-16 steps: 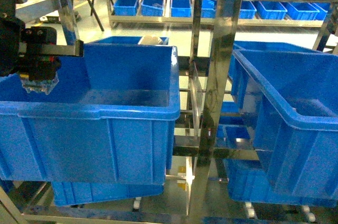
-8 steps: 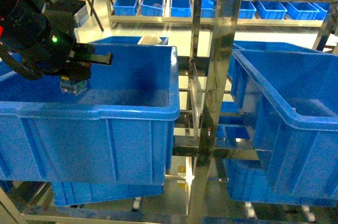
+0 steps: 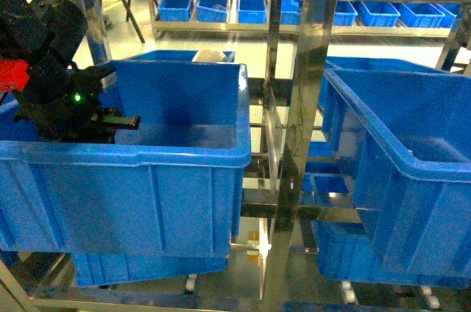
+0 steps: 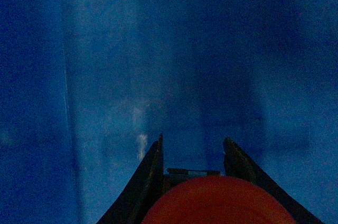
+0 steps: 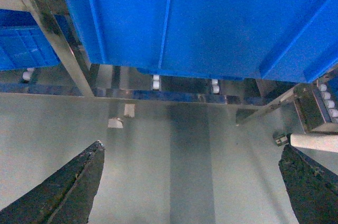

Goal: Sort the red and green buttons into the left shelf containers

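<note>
The red button (image 4: 219, 203) fills the bottom of the left wrist view, its cap sitting between the dark fingers of my left gripper (image 4: 193, 145), which is shut on it. Beyond the fingertips is only the blue inside (image 4: 158, 49) of a left shelf container. From the head view my left arm (image 3: 59, 98) reaches down into the large deep blue bin (image 3: 147, 156) on the left shelf, and the bin's near wall hides the fingertips and the button. My right gripper (image 5: 193, 150) hangs open over the pale floor with nothing between its fingers. The green button is out of view.
A steel shelf post (image 3: 313, 106) stands between the left bin and a second large blue bin (image 3: 397, 143) on the right. Small blue trays (image 3: 250, 10) line the far shelves. Above my right gripper are a blue bin's underside (image 5: 211, 18) and a steel frame leg (image 5: 47, 28).
My left arm has carried the button rightward over the left bin and then lowered it below the rim, so the button no longer shows in the head view.
</note>
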Robot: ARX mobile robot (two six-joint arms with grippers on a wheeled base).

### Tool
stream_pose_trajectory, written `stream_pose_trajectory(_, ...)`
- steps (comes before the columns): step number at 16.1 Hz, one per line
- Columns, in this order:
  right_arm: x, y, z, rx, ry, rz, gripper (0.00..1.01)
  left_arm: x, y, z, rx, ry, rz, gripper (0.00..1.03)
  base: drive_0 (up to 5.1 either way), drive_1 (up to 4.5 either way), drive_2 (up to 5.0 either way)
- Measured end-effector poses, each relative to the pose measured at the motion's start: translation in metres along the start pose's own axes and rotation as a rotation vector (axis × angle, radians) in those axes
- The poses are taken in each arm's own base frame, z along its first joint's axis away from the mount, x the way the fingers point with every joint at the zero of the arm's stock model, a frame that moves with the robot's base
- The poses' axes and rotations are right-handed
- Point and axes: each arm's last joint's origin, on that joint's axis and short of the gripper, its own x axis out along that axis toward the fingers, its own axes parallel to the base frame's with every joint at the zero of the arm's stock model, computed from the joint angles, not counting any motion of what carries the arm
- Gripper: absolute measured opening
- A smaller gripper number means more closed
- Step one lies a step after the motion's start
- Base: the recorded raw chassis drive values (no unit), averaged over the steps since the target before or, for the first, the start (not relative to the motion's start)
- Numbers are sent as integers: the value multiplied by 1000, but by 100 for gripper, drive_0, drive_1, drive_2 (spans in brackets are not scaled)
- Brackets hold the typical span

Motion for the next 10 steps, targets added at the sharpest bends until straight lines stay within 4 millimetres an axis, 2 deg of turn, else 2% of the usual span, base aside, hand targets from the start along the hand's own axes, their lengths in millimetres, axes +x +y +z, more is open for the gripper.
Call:
stream_pose_trajectory(1, 0, 0, 0, 0, 0, 0, 98, 0, 2, 3, -4, -3, -18, 29, 0, 0, 0)
stream_pose_trajectory(5, 0, 0, 0, 0, 0, 0, 98, -4, -1, 14, -6, -70, -17, 73, 0, 0, 0)
stream_pose_trajectory(6, 0, 0, 0, 0, 0, 0, 98, -4, -4, 11, -4, -76, -22, 85, 0, 0, 0)
stream_pose_trajectory(7, 0, 0, 0, 0, 0, 0, 98, -13, -9, 3, -6, -79, -34, 99, 0, 0, 0)
stream_pose_trajectory(10, 0, 0, 0, 0, 0, 0, 98, -53, -16, -4, -17, -169, -67, 98, 0, 0, 0)
